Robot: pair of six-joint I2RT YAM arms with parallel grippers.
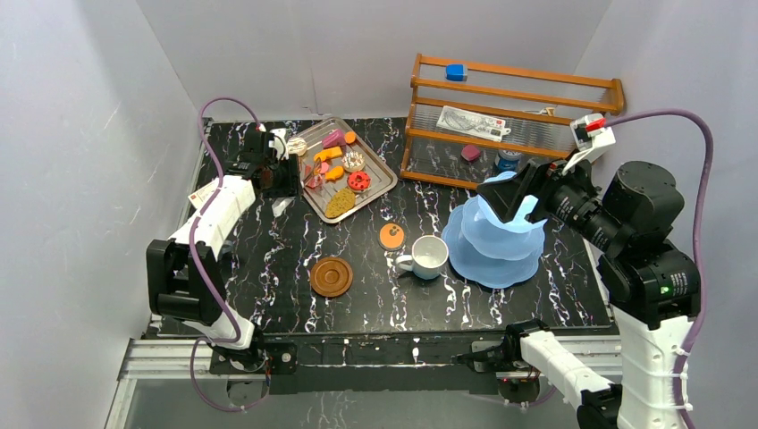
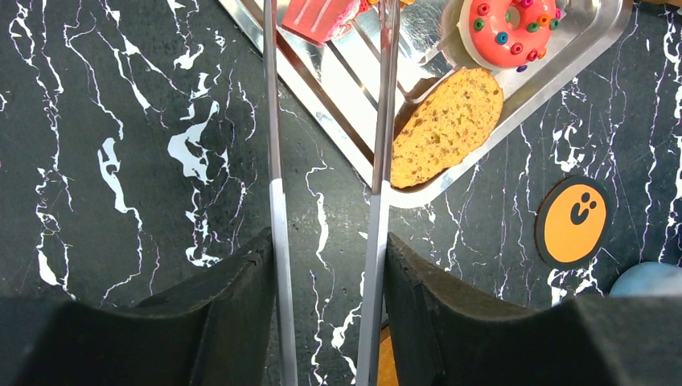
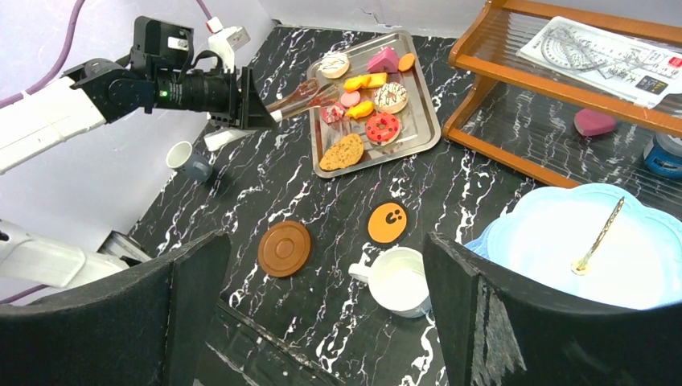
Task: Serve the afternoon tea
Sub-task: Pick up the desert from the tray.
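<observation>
My left gripper is shut on the two arms of the metal tongs. The tongs reach over the silver tray. A pink cake lies between the tong tips; whether they pinch it I cannot tell. Beside it on the tray are a red donut and a cookie. My right gripper hangs open above the light-blue stand. A white mug stands left of the stand, near a brown saucer. A grey mug sits at the table's left edge.
A round orange coaster with a face lies between tray and white mug. A wooden rack at the back right holds a blue block, a ruler pack and small items. Walls close in on the left, back and right.
</observation>
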